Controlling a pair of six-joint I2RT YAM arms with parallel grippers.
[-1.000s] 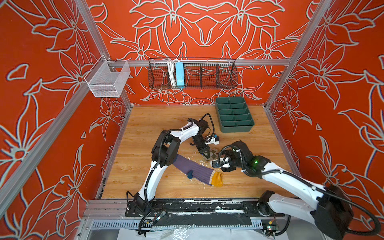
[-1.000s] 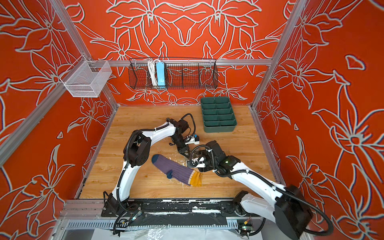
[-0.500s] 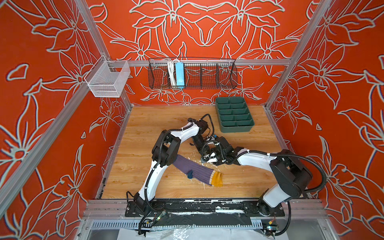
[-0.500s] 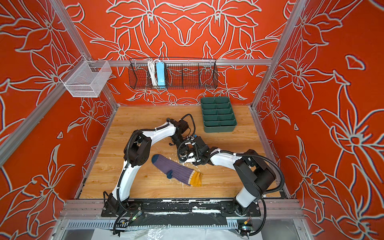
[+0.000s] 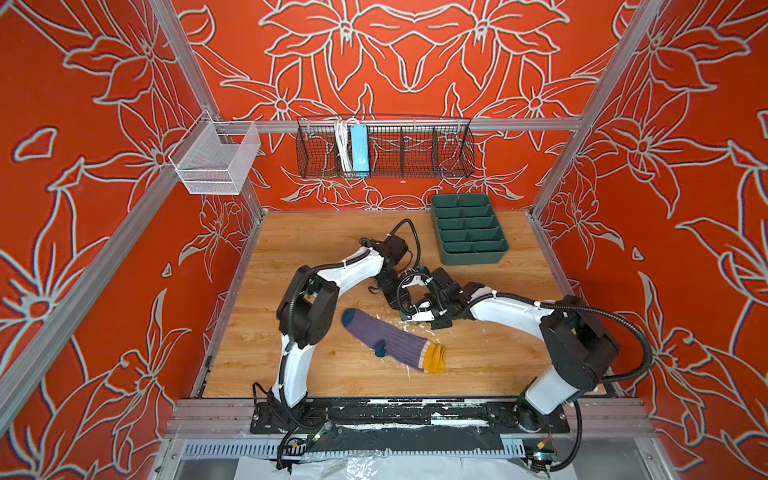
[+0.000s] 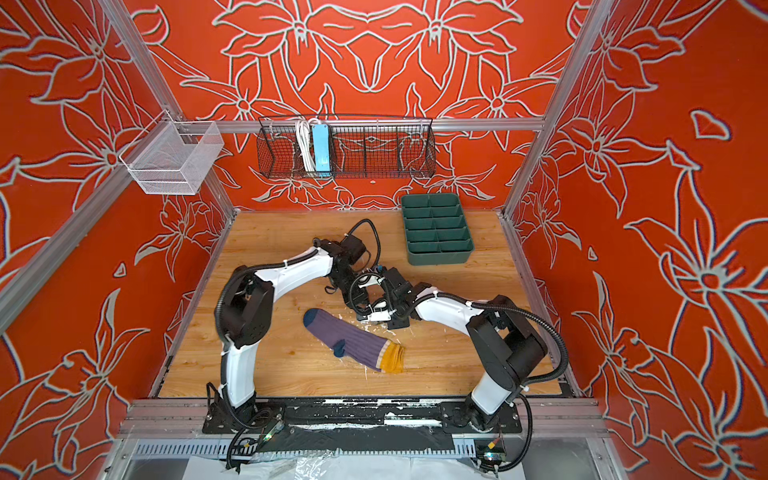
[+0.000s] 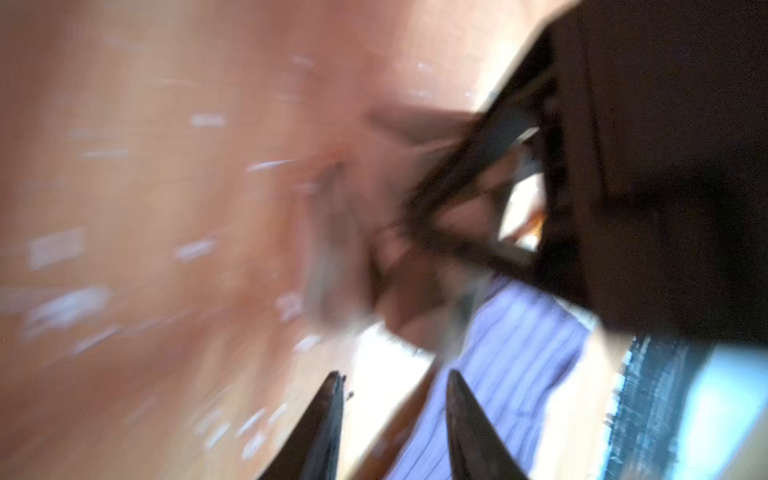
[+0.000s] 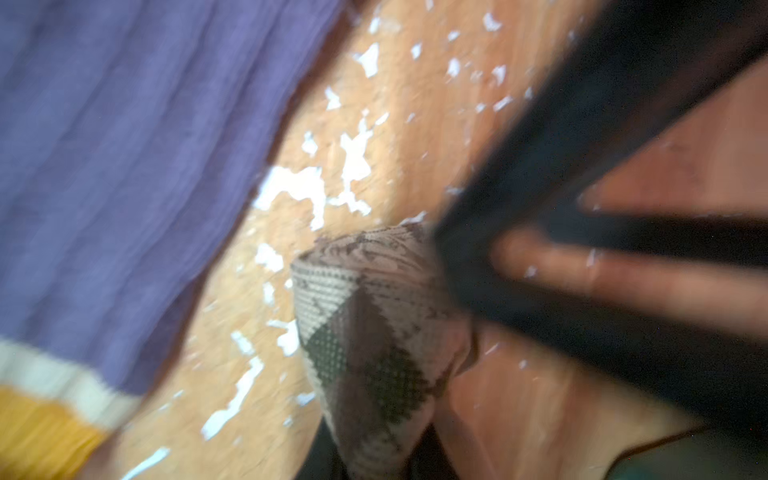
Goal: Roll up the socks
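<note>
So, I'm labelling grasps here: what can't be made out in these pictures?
- right gripper: fingers cut off by the right wrist view's edge; its grip cannot be told.
- left gripper: open, but motion blur smears the left wrist view beyond it.
- argyle sock: hidden under both grippers in both top views; part of it shows in the right wrist view, but only a blur in the left one.

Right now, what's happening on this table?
Both arms meet at mid-table. The right gripper appears to pinch a bunched-up beige argyle sock, seen in the right wrist view. The left gripper sits close by with its jaws apart and nothing between them. The purple sock with the mustard cuff lies flat and unrolled on the wooden table, nearer the front, touched by neither arm. Both wrist views are blurred.
</note>
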